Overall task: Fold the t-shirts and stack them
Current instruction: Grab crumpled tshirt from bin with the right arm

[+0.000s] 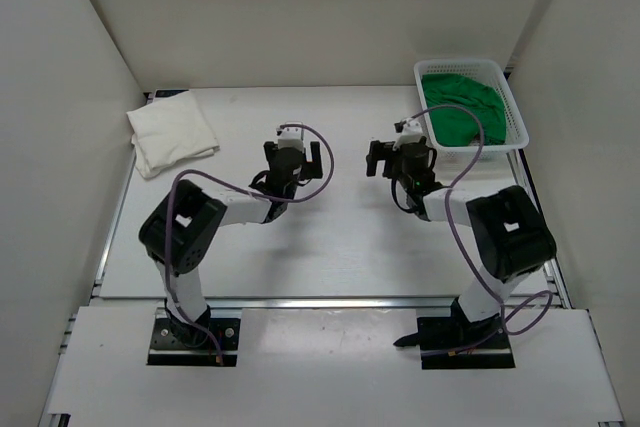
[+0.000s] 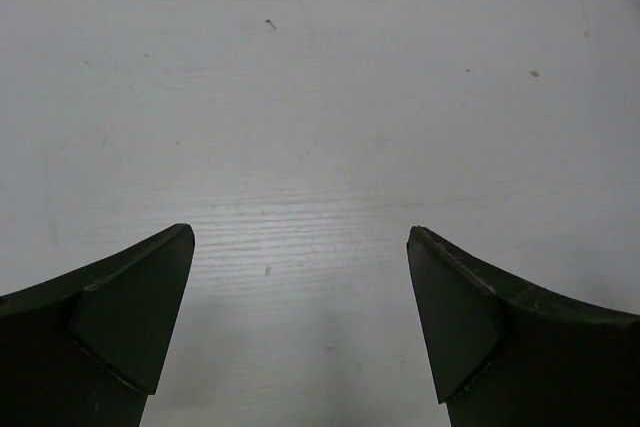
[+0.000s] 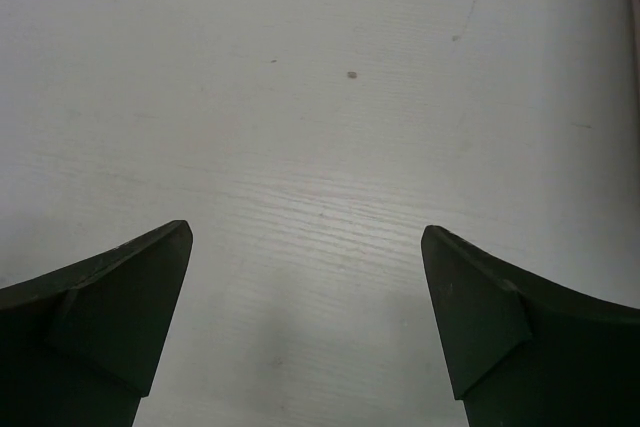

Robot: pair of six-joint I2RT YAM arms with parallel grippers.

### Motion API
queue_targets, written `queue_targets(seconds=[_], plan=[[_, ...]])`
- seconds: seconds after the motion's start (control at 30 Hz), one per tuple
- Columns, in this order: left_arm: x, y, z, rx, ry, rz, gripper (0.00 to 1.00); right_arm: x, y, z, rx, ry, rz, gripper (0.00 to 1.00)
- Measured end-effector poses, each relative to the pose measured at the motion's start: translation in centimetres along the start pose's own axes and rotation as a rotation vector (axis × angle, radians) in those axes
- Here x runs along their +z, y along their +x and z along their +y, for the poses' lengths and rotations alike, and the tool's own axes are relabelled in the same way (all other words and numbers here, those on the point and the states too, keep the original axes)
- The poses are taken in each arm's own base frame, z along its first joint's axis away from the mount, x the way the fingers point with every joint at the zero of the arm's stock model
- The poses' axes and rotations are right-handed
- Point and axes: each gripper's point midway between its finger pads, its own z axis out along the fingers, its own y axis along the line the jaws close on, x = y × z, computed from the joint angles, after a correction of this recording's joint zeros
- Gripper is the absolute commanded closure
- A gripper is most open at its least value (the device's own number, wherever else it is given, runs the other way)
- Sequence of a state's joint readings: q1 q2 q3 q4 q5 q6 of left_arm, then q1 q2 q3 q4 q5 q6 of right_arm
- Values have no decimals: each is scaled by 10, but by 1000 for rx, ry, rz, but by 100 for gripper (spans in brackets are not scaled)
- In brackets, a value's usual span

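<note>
between shirts: both my grippers empty and spread wide over bare table

my left gripper (image 1: 293, 161) and right gripper (image 1: 400, 161) hang side by side above the middle of the table (image 1: 340, 237), jaws wide with nothing between them; each wrist view shows only white tabletop. the white t-shirt (image 1: 172, 133) lies folded in a neat pad at the far left corner, well apart from me. the green t-shirt (image 1: 462, 107) sits crumpled in the mesh basket (image 1: 514, 112) at the far right, near my right gripper. i see no red shirt, and cannot tell if it is under the green. i judge one shirt done and the green next: my right arm must reach into the basket, pinch the cloth, lift it over the rim and spread it flat mid-table.
</note>
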State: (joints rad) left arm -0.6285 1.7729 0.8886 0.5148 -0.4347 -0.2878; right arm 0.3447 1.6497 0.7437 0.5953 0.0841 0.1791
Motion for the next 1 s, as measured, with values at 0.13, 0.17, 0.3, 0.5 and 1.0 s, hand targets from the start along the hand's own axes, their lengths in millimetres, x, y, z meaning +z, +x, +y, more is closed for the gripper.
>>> queue_targets(seconds=[0.13,0.17,0.3,0.5,1.0], plan=[[21,27,-3,20,-8,26,2,13,21,8,-45,-13,8,1],[23,33,-2,25,-8,36,1,14,24,8,-50,-13,11,1],[23,37,2,15,20,14,1,15,17,7,-63,3,-27,1],[26,26,-22,91,92,-21,1,11,16,5,-74,1,-65,1],[45,17,-46,122,237,25,1,28,3,1,-57,10,-46,1]])
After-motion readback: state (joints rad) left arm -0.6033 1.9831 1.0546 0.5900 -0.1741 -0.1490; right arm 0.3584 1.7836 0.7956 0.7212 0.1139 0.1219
